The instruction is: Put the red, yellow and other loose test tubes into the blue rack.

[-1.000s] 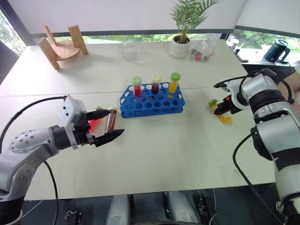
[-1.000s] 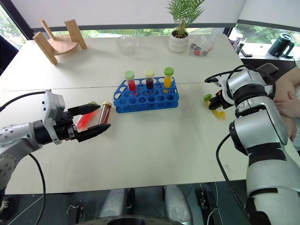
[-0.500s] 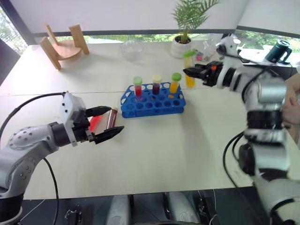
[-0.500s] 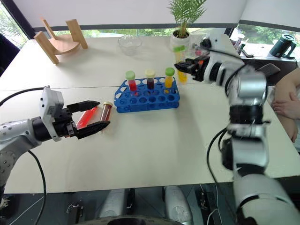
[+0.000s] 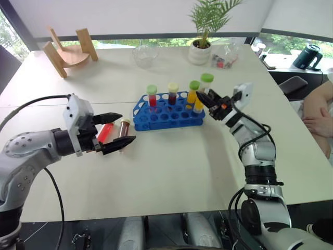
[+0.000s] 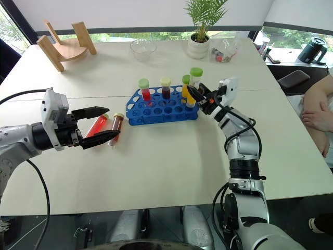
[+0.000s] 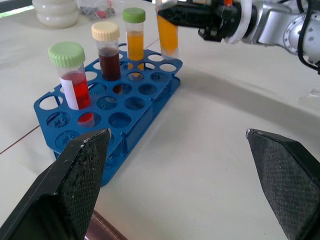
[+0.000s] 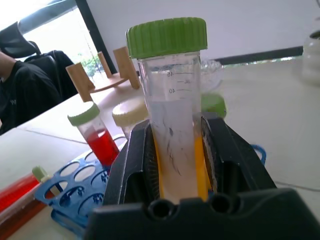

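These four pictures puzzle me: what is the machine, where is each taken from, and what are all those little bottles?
It is a two-armed robot at a white table. Two pictures come from cameras in its head, looking down over the arms; the other two come from a camera on each wrist.

Each arm ends in a two-fingered end effector. The right end effector is shut on a green-capped tube of yellow liquid, held upright at the right end of the blue rack. Three capped tubes already stand in the rack.

The left end effector is open, above the table near two loose tubes lying flat, a red tube and a dark brown tube.

Further back stand a potted plant, a glass bowl and a wooden stand.
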{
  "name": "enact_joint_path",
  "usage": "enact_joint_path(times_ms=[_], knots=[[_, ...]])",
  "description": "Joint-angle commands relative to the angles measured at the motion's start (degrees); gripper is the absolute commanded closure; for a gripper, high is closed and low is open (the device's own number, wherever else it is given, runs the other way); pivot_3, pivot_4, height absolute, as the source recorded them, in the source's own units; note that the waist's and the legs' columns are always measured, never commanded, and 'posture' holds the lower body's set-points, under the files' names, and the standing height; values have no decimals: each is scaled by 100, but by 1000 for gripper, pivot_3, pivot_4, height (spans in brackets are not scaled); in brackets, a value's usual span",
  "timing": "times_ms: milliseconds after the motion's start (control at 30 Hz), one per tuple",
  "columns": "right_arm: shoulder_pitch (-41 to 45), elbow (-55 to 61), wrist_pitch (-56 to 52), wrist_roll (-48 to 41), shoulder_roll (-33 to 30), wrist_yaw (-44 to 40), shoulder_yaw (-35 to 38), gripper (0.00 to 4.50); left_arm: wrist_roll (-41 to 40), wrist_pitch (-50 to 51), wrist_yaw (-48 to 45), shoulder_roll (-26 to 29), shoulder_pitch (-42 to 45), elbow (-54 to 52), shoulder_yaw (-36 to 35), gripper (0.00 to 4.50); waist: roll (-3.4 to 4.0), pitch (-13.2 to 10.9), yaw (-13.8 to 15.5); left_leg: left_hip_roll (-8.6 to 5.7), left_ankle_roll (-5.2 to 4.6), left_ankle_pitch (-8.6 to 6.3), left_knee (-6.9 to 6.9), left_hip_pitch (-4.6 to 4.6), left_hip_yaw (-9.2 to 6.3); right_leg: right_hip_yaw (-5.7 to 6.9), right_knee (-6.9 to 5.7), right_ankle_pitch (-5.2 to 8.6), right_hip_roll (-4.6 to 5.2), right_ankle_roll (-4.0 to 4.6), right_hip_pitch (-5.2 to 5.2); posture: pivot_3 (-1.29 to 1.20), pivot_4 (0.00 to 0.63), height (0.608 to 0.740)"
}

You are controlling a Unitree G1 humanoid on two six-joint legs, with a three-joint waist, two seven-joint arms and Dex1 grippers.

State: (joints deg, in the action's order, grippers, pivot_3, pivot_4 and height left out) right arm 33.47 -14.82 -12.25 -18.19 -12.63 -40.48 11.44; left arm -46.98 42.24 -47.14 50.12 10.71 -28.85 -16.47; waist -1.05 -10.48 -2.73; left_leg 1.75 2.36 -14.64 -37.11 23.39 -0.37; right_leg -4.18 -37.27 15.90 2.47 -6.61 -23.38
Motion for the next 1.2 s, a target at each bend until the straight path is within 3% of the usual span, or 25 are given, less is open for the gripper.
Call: enact_joint_path(times_ms=[33, 667, 900, 1033, 1200], knots=[[85, -83, 398, -20, 17, -4, -84, 3705, -101, 23, -20, 90, 56, -109, -140, 0, 0, 0, 2, 0, 0, 0, -1, 0, 0, 0, 0, 0, 0, 0, 0, 0, 150, 740], [-16, -988, 1732, 407, -5, 88, -518, 3705, -162, 116, 36, 129, -11, -176, -231, 0, -1, 0, -7, 1, 1, 0, -2, -4, 0, -1, -3, 0, 0, 0, 2, 0, 150, 740], [-319, -547, 1504, 461, -242, 76, -630, 91, 321, 125, 515, 107, 0, -95, 77, 0, 0, 0, 16, 0, 1, 1, -1, -4, -1, -1, -5, 0, 0, 1, 3, 0, 150, 740], [-774, 694, 357, 396, -1048, -96, -676, 34, 580, 536, 1118, 34, 263, -59, 378, 0, 5, -3, 72, -10, 1, 1, -5, 1, -3, -1, -3, 0, 12, 0, 3, 0, 150, 740], [-930, 2371, -1463, -211, -2919, -1374, -809, 34, 331, 2915, 2434, -441, 1766, 464, 784, 0, 5, -6, 142, -12, 0, 1, -20, -2, -11, 1, -6, -1, 6, -3, 13, 0, 150, 740]])
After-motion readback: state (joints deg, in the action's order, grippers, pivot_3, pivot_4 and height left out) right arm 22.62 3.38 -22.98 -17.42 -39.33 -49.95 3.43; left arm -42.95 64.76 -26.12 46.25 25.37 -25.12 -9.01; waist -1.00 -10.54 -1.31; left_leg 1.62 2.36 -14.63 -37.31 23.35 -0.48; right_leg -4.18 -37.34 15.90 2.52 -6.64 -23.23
